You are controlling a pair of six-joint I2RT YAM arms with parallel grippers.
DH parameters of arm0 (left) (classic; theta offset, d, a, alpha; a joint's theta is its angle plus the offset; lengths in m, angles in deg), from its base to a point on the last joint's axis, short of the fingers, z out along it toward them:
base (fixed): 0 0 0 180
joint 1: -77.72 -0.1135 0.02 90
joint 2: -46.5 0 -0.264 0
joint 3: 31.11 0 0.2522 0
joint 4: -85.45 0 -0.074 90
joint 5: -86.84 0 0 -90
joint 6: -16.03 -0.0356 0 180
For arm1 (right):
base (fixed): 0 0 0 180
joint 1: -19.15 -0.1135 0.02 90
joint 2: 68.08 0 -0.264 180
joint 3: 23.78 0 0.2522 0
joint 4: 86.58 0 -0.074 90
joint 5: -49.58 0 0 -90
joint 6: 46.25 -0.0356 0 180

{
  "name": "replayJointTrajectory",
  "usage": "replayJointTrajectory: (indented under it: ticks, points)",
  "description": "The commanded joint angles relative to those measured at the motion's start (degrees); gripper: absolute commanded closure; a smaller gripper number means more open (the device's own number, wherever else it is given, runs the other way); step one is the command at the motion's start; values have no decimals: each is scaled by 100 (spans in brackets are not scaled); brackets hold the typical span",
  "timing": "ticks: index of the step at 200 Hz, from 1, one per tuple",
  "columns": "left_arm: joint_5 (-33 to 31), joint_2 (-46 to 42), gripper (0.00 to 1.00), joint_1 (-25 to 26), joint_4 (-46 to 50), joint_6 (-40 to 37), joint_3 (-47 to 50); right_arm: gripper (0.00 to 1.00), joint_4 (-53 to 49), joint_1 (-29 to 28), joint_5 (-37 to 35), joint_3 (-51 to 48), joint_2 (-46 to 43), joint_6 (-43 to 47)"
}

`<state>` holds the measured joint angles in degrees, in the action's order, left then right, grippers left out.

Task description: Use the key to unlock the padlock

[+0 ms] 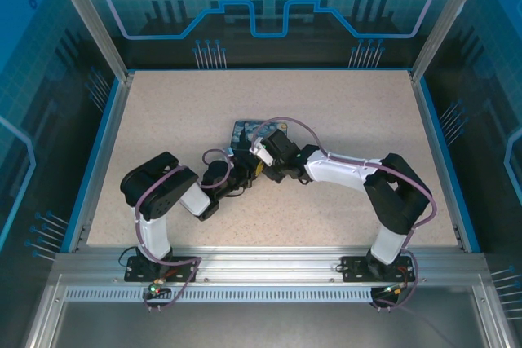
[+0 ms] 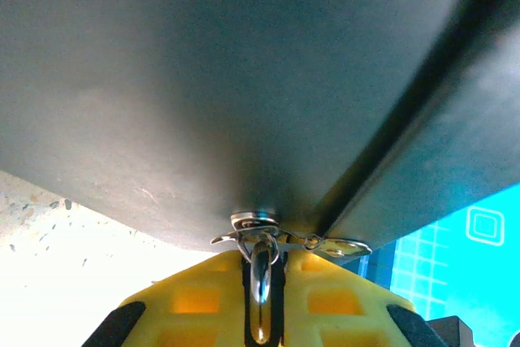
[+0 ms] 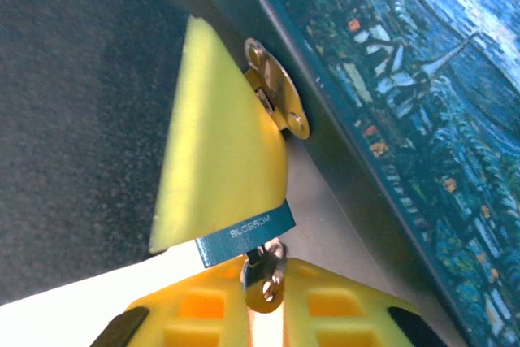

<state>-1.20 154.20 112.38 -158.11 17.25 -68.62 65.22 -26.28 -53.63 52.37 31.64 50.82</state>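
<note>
Two grippers meet at the front of the painted box (image 1: 249,129). On the left, the left gripper (image 2: 262,298) is clamped narrow on the padlock (image 3: 244,237), whose silver shackle (image 2: 260,270) hangs through the box's hasp (image 3: 276,91). That grip likely steadies the body so it won't swing when the key turns. On the right, the right gripper (image 3: 262,318) has its fingers drawn close on the head of the key (image 3: 265,282), the blade seated in the padlock's keyhole end, lined up for twisting; whether the lock has released I cannot tell
</note>
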Motion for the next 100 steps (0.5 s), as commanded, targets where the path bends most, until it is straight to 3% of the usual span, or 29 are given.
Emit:
replayJointTrajectory:
  ticks: [1, 28, 36, 57, 100]
  points:
    - [130, 32, 100, 16, -284, 60, -46, 91, 47, -40, 356, 124, -107, -114]
    - [118, 54, 100, 16, -279, 60, -36, 96, 12, 28, 774, 83, -268, -279]
    - [116, 54, 100, 15, -281, 62, -37, 91, -26, 36, 833, 74, -312, -311]
    - [105, 61, 100, 15, -285, 60, -18, 67, -225, 132, 1138, 15, -502, -443]
    - [145, 183, 100, -9, -283, -79, 89, 52, -206, 649, 1970, -490, -1294, -1363]
